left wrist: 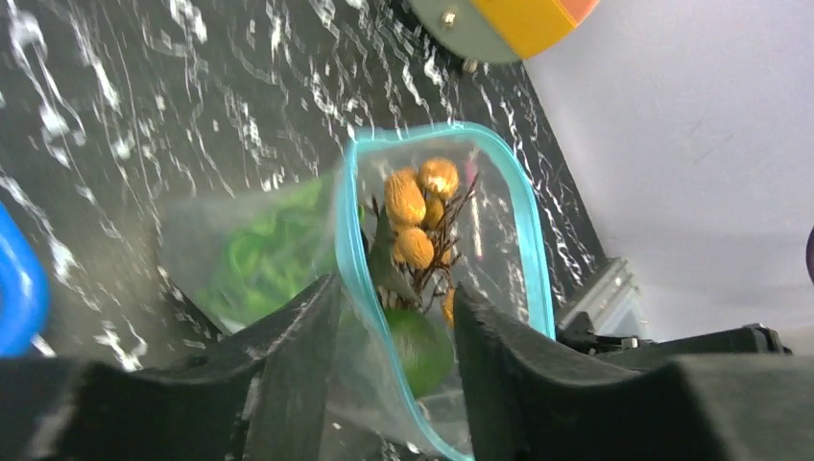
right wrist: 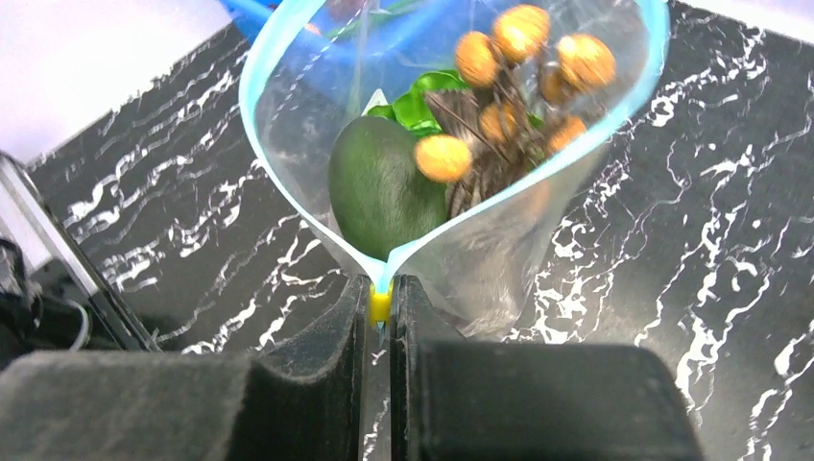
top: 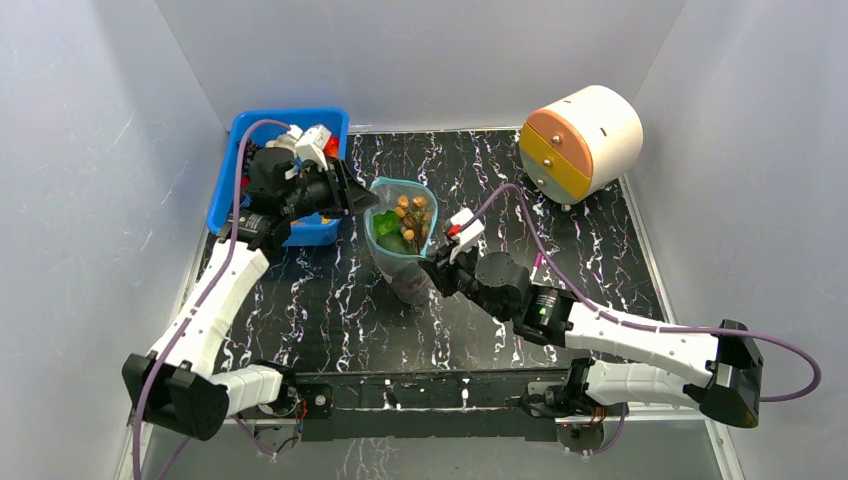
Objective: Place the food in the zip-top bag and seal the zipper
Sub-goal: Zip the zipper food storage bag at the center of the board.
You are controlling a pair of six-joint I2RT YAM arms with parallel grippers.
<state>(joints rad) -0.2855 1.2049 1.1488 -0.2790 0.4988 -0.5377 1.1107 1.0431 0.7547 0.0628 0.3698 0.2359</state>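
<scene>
One zip-top bag (top: 395,265), clear and soft, is stood upright near the middle of the black marbled table (top: 600,240) with its mouth gaping.

Contents: the food is already held inside. Orange-brown pieces (right wrist: 523,29) on a dark twiggy stem, a leafy lettuce (right wrist: 427,96) and a dark green rounded piece (right wrist: 379,187) are listed.

Closure: the zipper (left wrist: 347,230), a teal strip round the mouth, is unsealed along nearly its whole length.

Step in hand, as judged: sealing.
- The near corner should be kept anchored so that the film is held taut.
- Both lips should be brought together just beside that anchor, then pressed along the strip to the far end.
- The pinch should be set on the strip itself, not on the slack film below.
- The orange-brown pieces stand high, close under the rim, and may be caught between the lips unless they are settled lower first.

Right gripper (right wrist: 381,322): the jaws are pressed together on the yellow tab (right wrist: 380,303) at the corner where the two lips meet.

Left gripper (left wrist: 394,288): the jaws are spread part-way at the opposite side of the mouth. One lip of the strip runs between the fingers (left wrist: 288,355), close against one inner face. Nothing is pinched, and contact with the film cannot be told.

Surroundings: a blue bin (top: 225,185) is noted just behind the left gripper, and a round drawer unit (top: 585,140) at the far right, well apart.
</scene>
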